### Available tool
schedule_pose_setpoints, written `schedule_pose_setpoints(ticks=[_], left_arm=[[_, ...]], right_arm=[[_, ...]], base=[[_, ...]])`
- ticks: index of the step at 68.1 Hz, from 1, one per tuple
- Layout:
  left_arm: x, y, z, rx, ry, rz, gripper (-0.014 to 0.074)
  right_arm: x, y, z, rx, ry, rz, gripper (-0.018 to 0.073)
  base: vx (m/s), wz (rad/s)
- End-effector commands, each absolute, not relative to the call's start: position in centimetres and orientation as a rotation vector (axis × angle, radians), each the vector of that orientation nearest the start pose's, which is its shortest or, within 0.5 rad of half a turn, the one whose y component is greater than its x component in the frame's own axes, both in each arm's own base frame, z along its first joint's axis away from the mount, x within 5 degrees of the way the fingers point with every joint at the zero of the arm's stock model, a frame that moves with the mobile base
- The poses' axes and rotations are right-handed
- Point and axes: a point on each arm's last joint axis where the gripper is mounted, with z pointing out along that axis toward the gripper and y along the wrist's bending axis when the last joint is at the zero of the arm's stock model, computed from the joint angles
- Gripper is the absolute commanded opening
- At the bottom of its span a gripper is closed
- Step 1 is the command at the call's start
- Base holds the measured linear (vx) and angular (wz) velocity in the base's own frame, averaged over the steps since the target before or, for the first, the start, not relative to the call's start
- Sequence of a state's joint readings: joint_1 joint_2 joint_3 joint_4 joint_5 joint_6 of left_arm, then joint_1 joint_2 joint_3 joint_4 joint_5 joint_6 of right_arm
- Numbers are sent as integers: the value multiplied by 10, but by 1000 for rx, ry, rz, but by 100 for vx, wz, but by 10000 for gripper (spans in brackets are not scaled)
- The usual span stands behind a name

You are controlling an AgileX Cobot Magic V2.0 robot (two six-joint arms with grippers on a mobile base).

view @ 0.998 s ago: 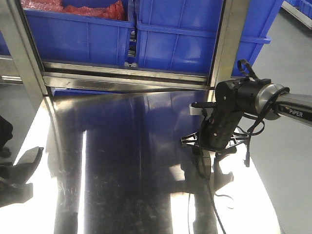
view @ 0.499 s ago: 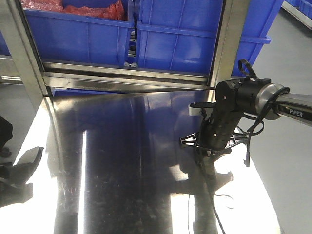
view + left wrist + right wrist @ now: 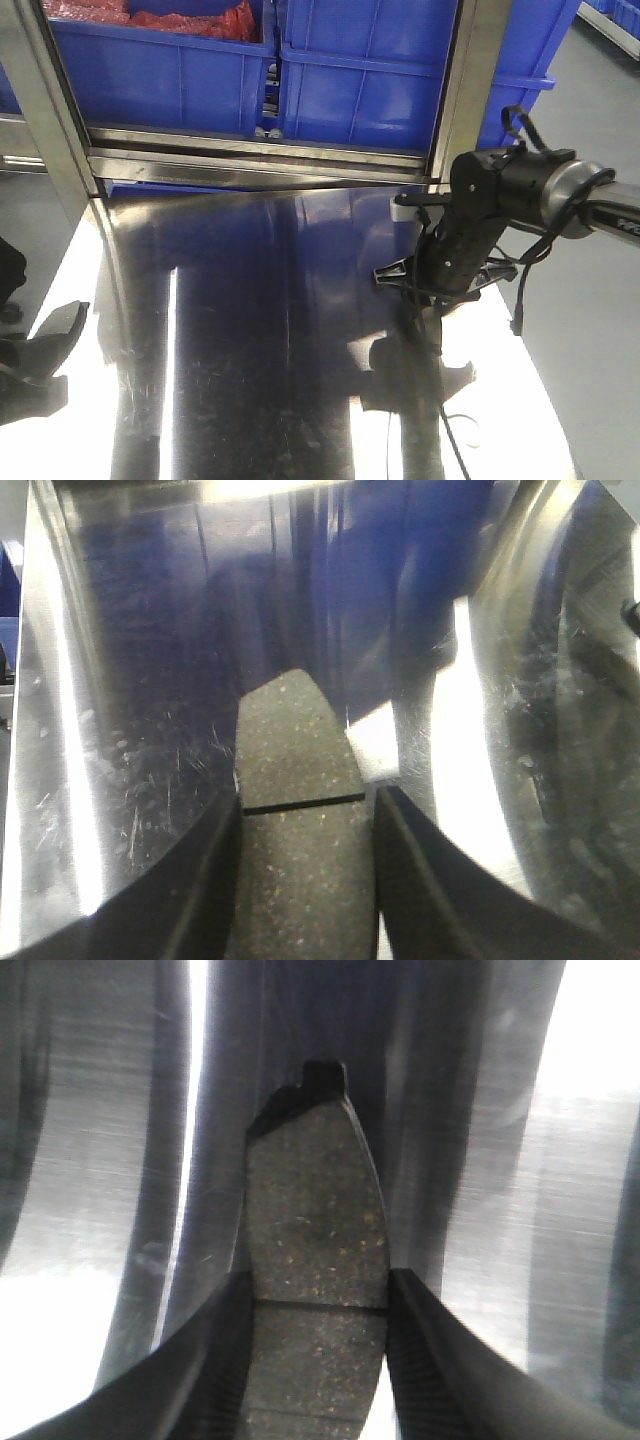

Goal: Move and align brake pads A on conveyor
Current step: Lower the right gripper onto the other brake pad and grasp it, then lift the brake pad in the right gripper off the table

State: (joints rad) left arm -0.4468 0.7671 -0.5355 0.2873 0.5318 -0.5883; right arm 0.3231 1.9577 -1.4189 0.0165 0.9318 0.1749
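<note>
Holds pad (image 3: 295, 745) clenched in left pincer (image 3: 305, 890), second pad (image 3: 315, 1200) in right pincer (image 3: 318, 1370), long axes running to 12 o'clock past the fingertips. Hangs over steel table (image 3: 250, 330); shows no conveyor, so cannot tell the nearer arm.

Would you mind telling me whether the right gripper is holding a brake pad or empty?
Holding one: the right gripper is closed on a brake pad, jaws touching both sides.

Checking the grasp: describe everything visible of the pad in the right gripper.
The pad is a flat, dark grey oblong with a gritty, gold-flecked face, a thin groove across it and a small square tab at its far end. It lies lengthwise in the right gripper, whose fingers press both sides, steel table behind.
</note>
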Motion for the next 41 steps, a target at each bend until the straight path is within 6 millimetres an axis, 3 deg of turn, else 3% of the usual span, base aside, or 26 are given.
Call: schedule_pose_setpoints(ticks=[1,14,41], left_arm=[[141,-55,293,59,2132,-324,114],[141,-55,293,59,2132,-324,114],[141,-55,293,59,2132,-324,114]], right_arm=[[366,123,233,-194,2808,131,24],[338,114,247,-171,2746,154,24],[257,86,292,-141,2537,213,25]], base=[[0,0],[0,0],[0,0]])
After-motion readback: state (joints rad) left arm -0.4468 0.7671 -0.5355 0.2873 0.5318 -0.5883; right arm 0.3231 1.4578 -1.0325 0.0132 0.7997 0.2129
